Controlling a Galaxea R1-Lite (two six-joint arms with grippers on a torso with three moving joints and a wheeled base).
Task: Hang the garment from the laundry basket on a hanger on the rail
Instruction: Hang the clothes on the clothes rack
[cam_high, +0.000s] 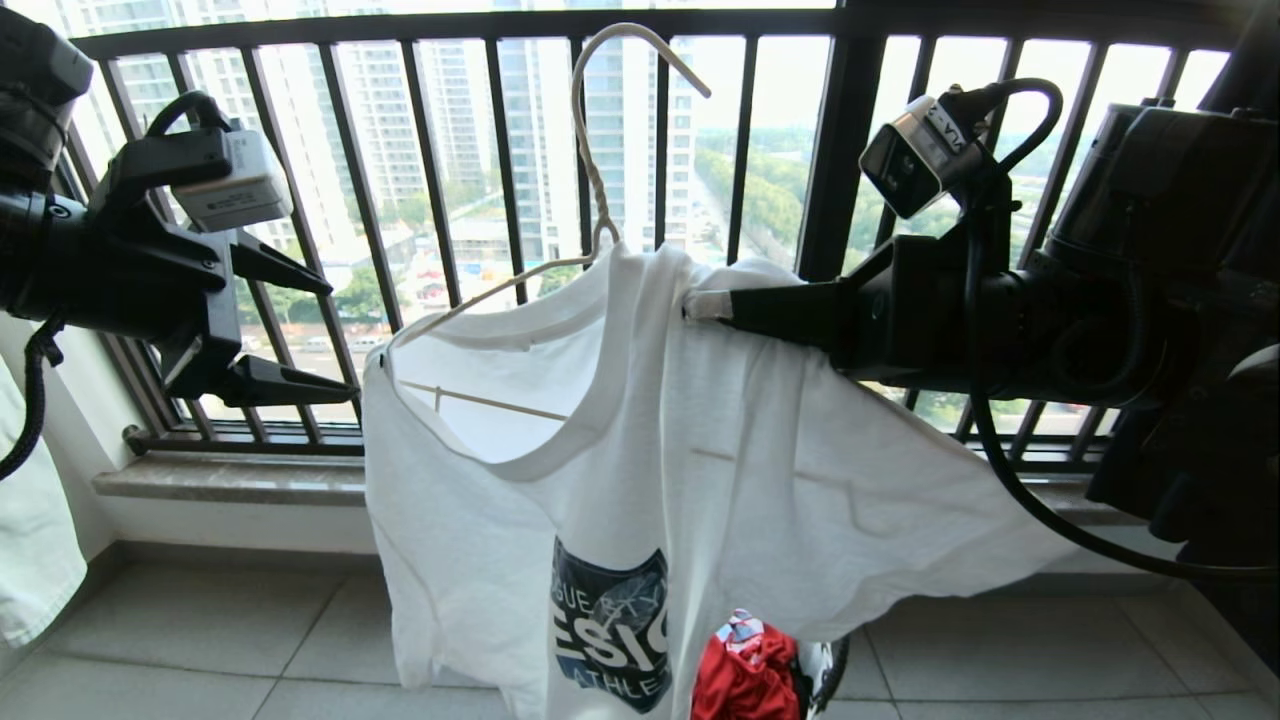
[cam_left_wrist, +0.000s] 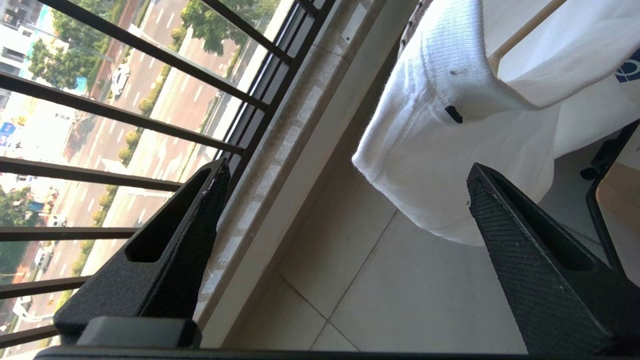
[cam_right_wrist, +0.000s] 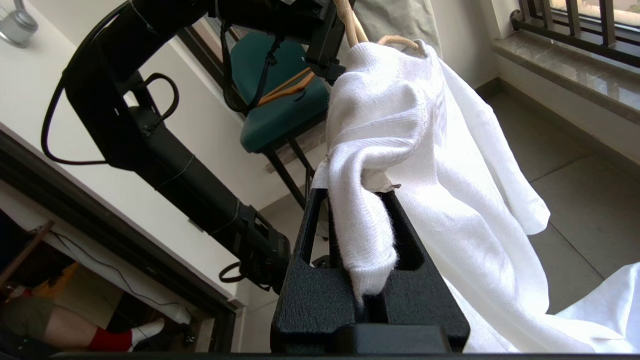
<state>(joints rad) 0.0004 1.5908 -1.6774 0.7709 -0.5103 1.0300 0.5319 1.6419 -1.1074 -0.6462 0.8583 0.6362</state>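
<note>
Head view, garment: the white T-shirt (cam_high: 640, 470) hung mid-air before the black railing (cam_high: 430, 150), its dark blue chest graphic (cam_high: 612, 625) with white lettering facing the camera.
Head view, hanger: the cream wire hanger (cam_high: 590, 150) sat half inside the neckline, its hook free above and one wire shoulder bare.
Head view, right claw: the right claw (cam_high: 705, 305) was clenched on a bunch of the T-shirt beside the collar, holding it up.
Head view, left claw: the left claw (cam_high: 335, 335) hovered just beside the bare hanger shoulder, released and wide, gripping nothing.
Head view, floor: a red cloth (cam_high: 745, 675) showed low behind the hem.
Left wrist view: spread fingers (cam_left_wrist: 525, 240) framed a white sleeve (cam_left_wrist: 450, 165) over floor tiles.
Right wrist view: ribbed white fabric (cam_right_wrist: 370, 210) sat pinched between the closed jaws.
</note>
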